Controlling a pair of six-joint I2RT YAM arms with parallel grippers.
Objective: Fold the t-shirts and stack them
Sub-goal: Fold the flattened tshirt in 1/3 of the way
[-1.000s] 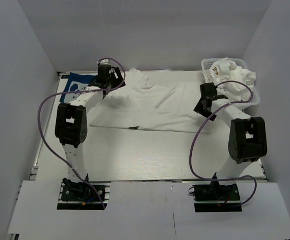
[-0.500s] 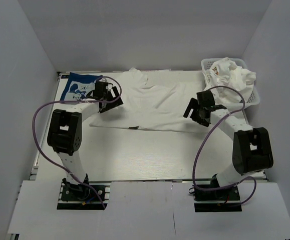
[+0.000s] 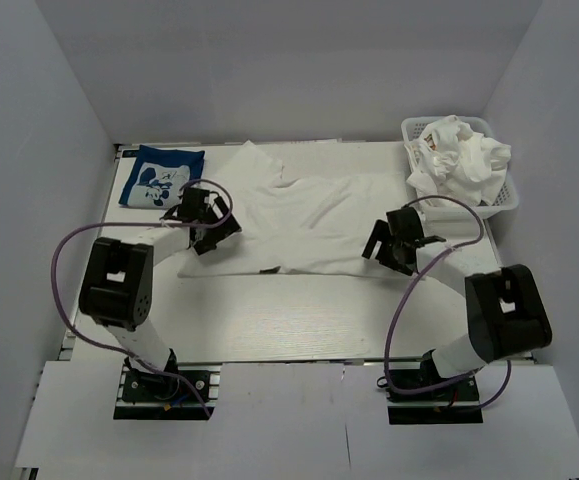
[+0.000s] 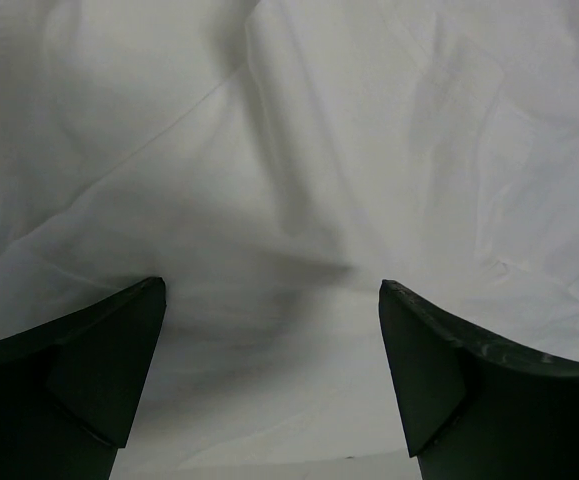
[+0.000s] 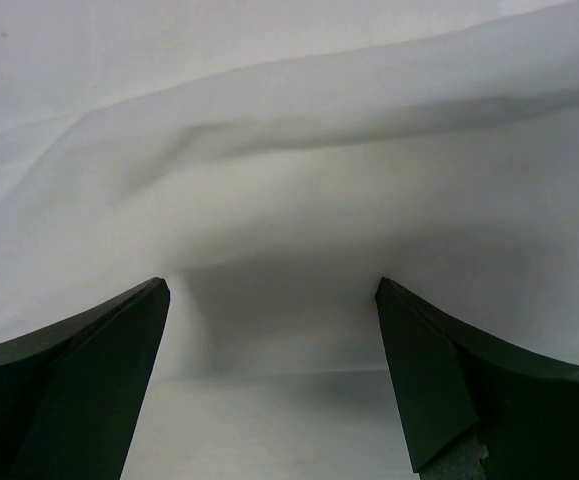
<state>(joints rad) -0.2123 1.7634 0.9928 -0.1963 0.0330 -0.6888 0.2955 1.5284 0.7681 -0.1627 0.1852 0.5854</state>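
Observation:
A large white t-shirt lies spread and wrinkled across the middle of the table. A folded navy t-shirt with a white cartoon print lies at the far left corner. My left gripper hangs open over the white shirt's left edge. In the left wrist view the white t-shirt fills the frame and nothing sits between the left gripper fingers. My right gripper is open at the shirt's near right edge. The right wrist view shows the white t-shirt hem just beyond the empty right gripper.
A white basket heaped with crumpled white clothes stands at the far right. A small dark tag shows at the white shirt's near hem. Grey walls close in the table on three sides.
Both grippers have drawn back from the far side towards the white shirt's near edge, and their jaws have opened wider. The navy shirt now shows fully beyond the left arm.

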